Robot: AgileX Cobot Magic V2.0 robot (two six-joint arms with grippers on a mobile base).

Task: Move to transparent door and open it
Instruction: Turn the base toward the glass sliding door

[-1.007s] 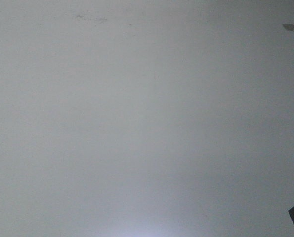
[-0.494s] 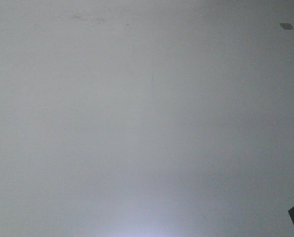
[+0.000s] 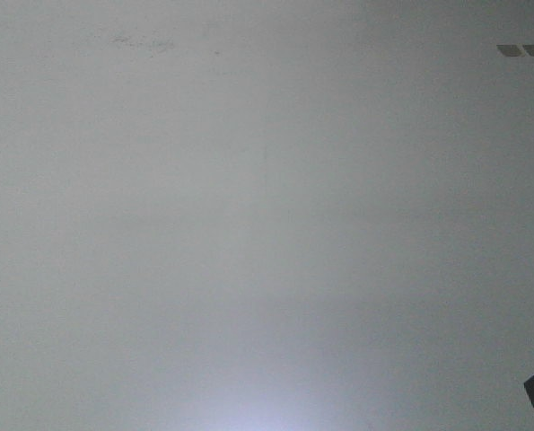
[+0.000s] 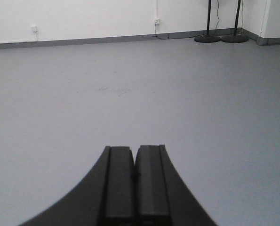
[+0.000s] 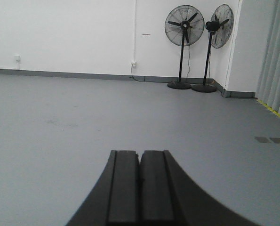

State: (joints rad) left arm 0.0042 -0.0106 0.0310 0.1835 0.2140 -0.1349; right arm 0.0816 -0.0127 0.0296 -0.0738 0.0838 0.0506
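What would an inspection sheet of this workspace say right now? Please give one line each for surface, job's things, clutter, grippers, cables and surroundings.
Surface: grey floor, bare, with faint scuff marks.
Job's things: transparent door, nothing seen in any view.
Clutter: two pedestal fans by the far wall; two small floor plates on the right.
Grippers: left gripper shut, holding nothing; right gripper shut, holding nothing.
Cables: a thin cord drops from the wall socket toward the fans.
Surroundings: white wall with a grey skirting; grey vertical slats at the right edge.
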